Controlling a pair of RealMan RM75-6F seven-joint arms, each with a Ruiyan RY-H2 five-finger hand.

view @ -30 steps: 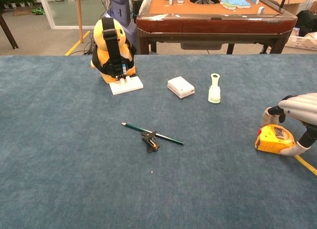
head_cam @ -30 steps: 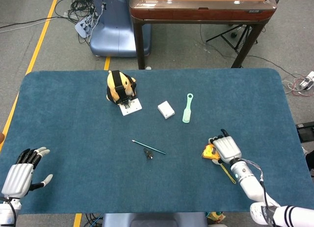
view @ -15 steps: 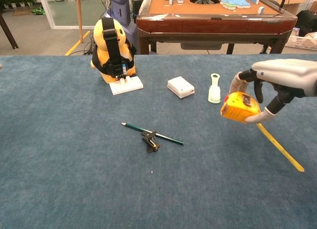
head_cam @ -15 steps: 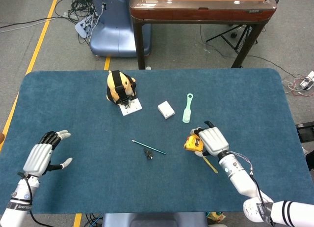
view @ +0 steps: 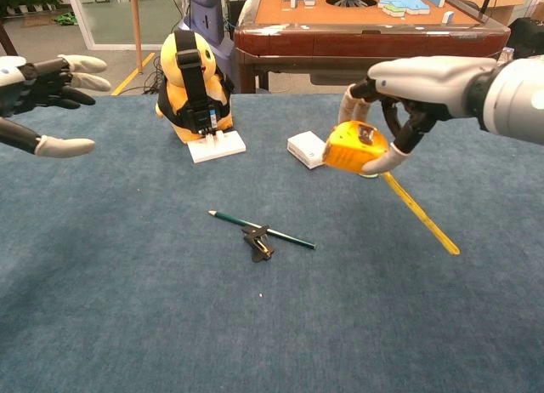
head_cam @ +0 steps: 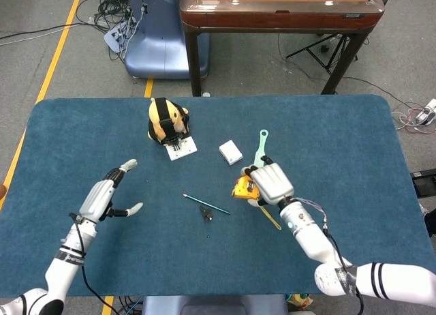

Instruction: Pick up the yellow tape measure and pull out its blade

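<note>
Above the blue felt-covered counter (head_cam: 354, 144), right of centre, the right hand (head_cam: 271, 184) (view: 425, 82) is gripping the yellow tape measure (head_cam: 244, 187) (view: 353, 146), fingers curling over its top and thumb pressing beneath. Case is hanging clear of the surface. Its yellow blade (view: 418, 213) (head_cam: 269, 216) is already sticking out part way, slanting down and toward the robot's right, tip free in the air as far as the chest view is showing.

Left hand (head_cam: 105, 196) (view: 38, 91) is hovering over the left part of the counter, fingers spread apart, holding nothing, well apart from the tape measure.

Lying near the middle: a thin green pencil (head_cam: 206, 204) (view: 262, 229), with a small black clip (head_cam: 206, 213) (view: 257, 242) touching or just beside it; contact is hard to tell.

Sitting toward the far side: a yellow plush toy with black straps (head_cam: 165, 120) (view: 192, 82), with a white flat base (head_cam: 182, 147) (view: 216, 145) in front of it; a small white box (head_cam: 230, 151) (view: 309, 149), lid closed, contents not visible; a pale green handled brush (head_cam: 261, 148) (view: 368, 156), partly behind the right hand in the head view.

Standing beyond the counter: a dark brown wooden table (head_cam: 279, 15) (view: 365, 31), blue and white pieces resting on its top in the chest view.
</note>
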